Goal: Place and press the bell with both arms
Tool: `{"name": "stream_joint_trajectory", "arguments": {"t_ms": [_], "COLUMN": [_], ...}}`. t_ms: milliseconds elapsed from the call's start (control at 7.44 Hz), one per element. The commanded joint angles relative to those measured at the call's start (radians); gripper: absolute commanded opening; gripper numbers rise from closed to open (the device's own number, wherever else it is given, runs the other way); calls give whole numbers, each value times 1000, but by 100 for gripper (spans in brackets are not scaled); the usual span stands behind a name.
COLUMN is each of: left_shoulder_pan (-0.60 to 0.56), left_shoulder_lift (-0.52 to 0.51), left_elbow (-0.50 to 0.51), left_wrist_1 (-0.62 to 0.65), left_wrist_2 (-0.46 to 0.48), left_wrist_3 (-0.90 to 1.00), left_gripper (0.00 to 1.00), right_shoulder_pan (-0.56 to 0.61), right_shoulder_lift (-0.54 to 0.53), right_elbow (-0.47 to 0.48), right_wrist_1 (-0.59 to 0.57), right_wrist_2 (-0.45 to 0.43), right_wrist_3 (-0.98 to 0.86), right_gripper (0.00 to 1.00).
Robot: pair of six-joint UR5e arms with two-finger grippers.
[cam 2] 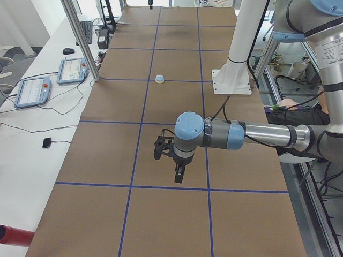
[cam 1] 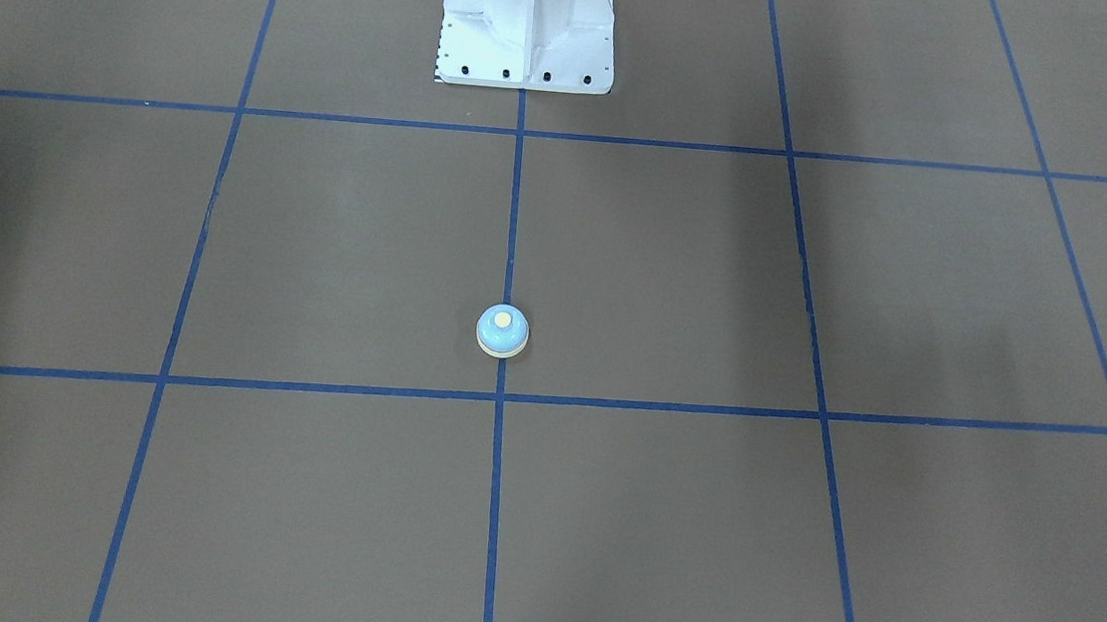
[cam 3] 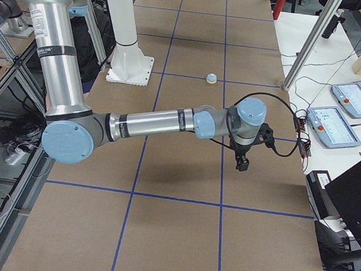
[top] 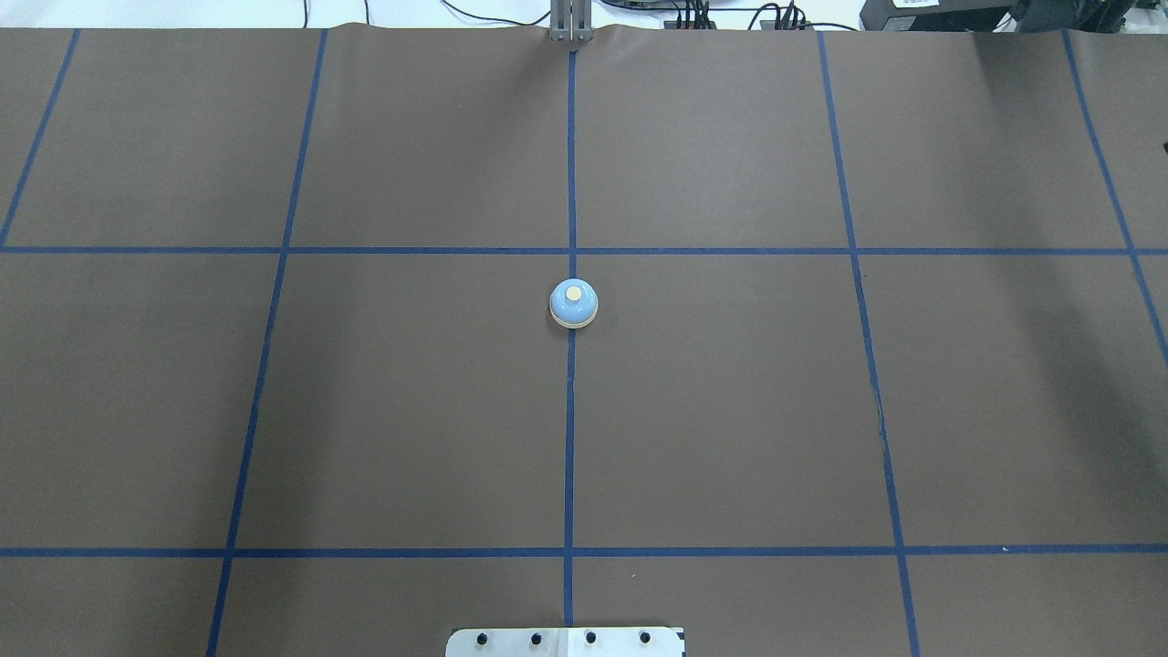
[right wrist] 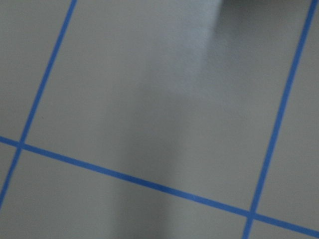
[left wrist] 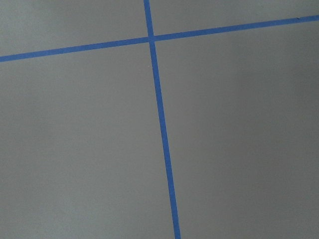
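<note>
The bell (top: 574, 303) stands upright on the middle tape line (top: 571, 164) of the table (top: 411, 411), well apart from the pedestal (top: 566, 641) and from every table edge. The left gripper (cam 2: 179, 175) hangs above the table toward its left end and the right gripper (cam 3: 242, 164) toward its right end, both pointing down, well apart from the bell. How wide either's jaws stand I cannot tell.

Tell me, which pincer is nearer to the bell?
Neither clearly; they look about alike. The left pincer hangs over the table far to the left of the bell; the right pincer hangs far to its right.
</note>
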Motion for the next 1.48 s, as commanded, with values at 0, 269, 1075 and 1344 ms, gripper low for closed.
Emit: {"name": "stream_joint_trajectory", "arguments": {"t_ms": [0, 269, 1075, 1344], "left_shoulder_pan": [-56, -72, -69, -69], "left_shoulder_lift": [7, 36, 36, 36], "left_elbow": [0, -7, -7, -7], "left_wrist_1": [3, 0, -2, -2], "left_wrist_2": [4, 4, 0, 1], "left_wrist_3": [-1, -1, -1, -1], "left_gripper": [100, 100, 100, 100], "right_shoulder_pan": [100, 120, 52, 47], "right_shoulder_lift": [-140, -249, -201, -204], "right_elbow": [51, 138, 160, 159], "right_wrist_1": [-5, -7, -5, -2], "right_wrist_2": [-7, -13, -56, -55], "right_wrist_3": [-106, -92, 57, 57], "right_gripper": [100, 100, 100, 100]}}
